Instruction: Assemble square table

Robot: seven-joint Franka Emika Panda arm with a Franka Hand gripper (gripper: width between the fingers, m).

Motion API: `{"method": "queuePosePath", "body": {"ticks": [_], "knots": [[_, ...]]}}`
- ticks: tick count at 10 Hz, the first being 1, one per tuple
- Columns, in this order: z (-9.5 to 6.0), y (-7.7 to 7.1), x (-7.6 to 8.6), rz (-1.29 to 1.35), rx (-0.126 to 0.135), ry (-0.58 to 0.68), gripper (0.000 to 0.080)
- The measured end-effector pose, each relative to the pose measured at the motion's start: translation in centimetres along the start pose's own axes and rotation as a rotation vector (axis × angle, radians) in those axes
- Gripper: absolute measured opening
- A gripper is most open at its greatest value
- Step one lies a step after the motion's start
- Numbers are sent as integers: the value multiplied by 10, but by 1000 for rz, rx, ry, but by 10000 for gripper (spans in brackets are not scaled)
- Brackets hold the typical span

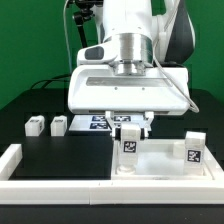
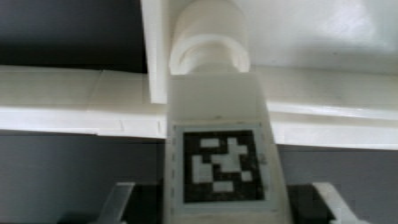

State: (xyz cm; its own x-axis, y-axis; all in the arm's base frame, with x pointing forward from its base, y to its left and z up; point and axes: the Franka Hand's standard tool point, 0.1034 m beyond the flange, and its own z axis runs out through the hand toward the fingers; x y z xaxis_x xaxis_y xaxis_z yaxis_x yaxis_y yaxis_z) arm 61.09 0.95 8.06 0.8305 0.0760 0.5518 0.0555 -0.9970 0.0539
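Note:
The white square slab [image 1: 160, 166] lies at the exterior view's lower right, inside the border wall. Two tagged white legs stand upright on it, one at its near-left corner [image 1: 128, 150] and one at its right corner [image 1: 193, 151]. My gripper [image 1: 129, 126] hangs straight over the left leg. In the wrist view that leg [image 2: 217, 130] lies midway between my fingers [image 2: 128, 202], and the gripper [image 2: 222, 205] is closed on it. The smooth slab [image 2: 71, 100] shows beneath. Two loose legs [image 1: 34, 126] [image 1: 59, 125] lie on the black table at the left.
The marker board [image 1: 99, 121] lies flat behind my gripper, partly hidden by it. The low white border wall [image 1: 60, 186] runs along the front and up the left side [image 1: 12, 158]. A green backdrop stands behind.

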Motion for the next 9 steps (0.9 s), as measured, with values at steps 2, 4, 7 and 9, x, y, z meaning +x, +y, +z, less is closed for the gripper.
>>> {"method": "queuePosePath", "body": {"ticks": [2, 4, 7, 9], "knots": [[2, -1, -2, 0, 1, -4, 290], [2, -1, -2, 0, 1, -4, 290], [2, -1, -2, -1, 1, -5, 629], [2, -1, -2, -1, 1, -5, 644]]}}
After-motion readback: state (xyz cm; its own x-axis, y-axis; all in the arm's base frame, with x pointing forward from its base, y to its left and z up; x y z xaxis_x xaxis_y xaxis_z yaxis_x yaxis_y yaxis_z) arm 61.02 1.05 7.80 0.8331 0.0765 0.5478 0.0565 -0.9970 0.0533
